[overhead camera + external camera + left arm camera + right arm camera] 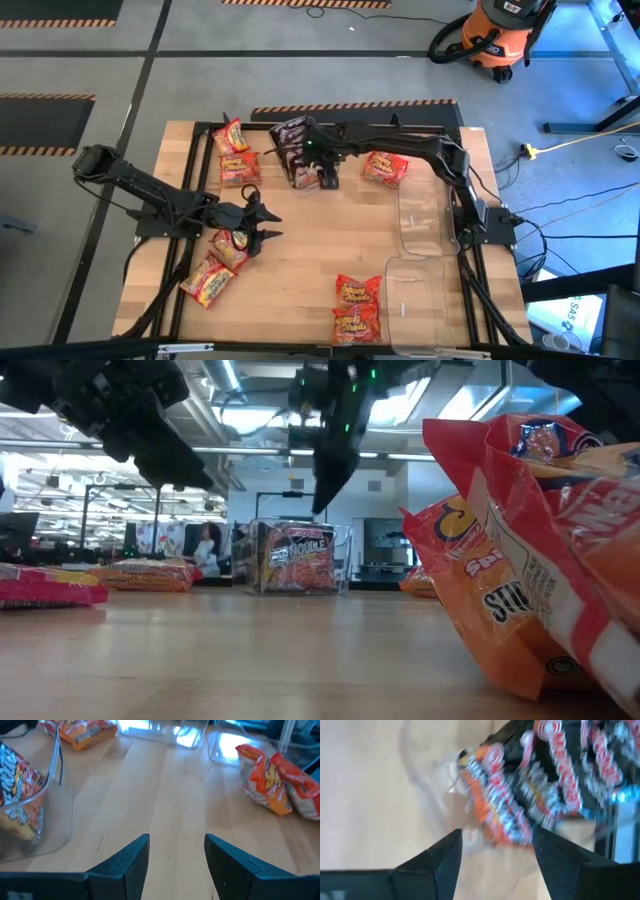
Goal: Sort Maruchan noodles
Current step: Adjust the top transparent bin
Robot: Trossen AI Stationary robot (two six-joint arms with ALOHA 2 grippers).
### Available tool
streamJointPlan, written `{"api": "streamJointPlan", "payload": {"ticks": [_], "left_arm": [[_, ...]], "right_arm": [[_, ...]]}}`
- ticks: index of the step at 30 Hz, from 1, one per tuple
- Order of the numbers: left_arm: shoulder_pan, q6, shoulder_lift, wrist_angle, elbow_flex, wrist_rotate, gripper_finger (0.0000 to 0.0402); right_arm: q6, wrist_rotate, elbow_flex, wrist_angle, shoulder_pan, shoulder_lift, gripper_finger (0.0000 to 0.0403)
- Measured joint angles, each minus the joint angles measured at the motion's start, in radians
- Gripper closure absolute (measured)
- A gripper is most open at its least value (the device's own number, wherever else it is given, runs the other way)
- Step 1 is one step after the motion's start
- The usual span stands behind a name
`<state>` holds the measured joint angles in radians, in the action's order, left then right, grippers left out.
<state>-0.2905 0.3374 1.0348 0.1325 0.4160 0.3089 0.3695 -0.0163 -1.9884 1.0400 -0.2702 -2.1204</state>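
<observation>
Two dark noodle packets (292, 150) lie in a clear bin (300, 557) at the table's far middle. My right gripper (329, 181) hangs open just above that bin's near right side, fingers pointing steeply down, with the dark packets (530, 790) below them. Red-orange packets lie flat on the wood: two at the far left (236, 152), one at the far right (385, 168), two at the near left (218, 265), two at the near middle (357, 308). My left gripper (272, 226) waits open above the table's left middle, beside the near-left packets.
Two clear bins stand along the right edge, one at mid-depth (420, 215) and one near the front (415, 300). Bare wood lies in the table's middle (330, 235). In the low view, close packets (530, 560) fill the right side.
</observation>
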Motion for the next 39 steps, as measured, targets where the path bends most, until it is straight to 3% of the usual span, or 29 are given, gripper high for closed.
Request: {"api": "streamJointPlan", "payload": {"ticks": [5,9,12,15,19,24,29,34,39], "left_arm": [[0.000,0.011,0.000,0.038,0.000,0.002,0.0216],[0.000,0.075,0.023,0.044,0.000,0.044,0.0216],[0.000,0.143,0.067,0.033,0.000,0.111,0.0216],[0.019,0.245,0.107,-0.023,0.000,0.242,0.0216],[0.131,0.330,0.153,-0.126,0.000,0.338,0.0216],[0.365,0.233,0.198,-0.121,0.000,0.291,0.0216],[0.568,0.076,0.268,-0.023,0.000,0.184,0.0216],[0.670,-0.028,0.361,0.144,0.000,0.103,0.0216],[0.724,-0.057,0.422,0.242,0.000,0.089,0.0216]], "right_arm": [[-0.114,0.003,-0.062,0.242,0.061,0.071,0.0191],[-0.185,-0.067,0.023,0.273,0.117,0.175,0.0198],[-0.233,-0.187,0.169,0.191,0.134,0.270,0.0205],[-0.290,-0.296,0.359,0.068,0.124,0.356,0.0214],[-0.345,-0.389,0.585,-0.128,0.069,0.400,0.0225],[-0.399,-0.340,0.717,-0.429,-0.004,0.379,0.0235],[-0.391,-0.291,0.762,-0.560,-0.054,0.329,0.0237],[-0.356,-0.225,0.766,-0.635,-0.067,0.270,0.0238],[-0.339,-0.168,0.766,-0.649,-0.062,0.243,0.0238]]}}
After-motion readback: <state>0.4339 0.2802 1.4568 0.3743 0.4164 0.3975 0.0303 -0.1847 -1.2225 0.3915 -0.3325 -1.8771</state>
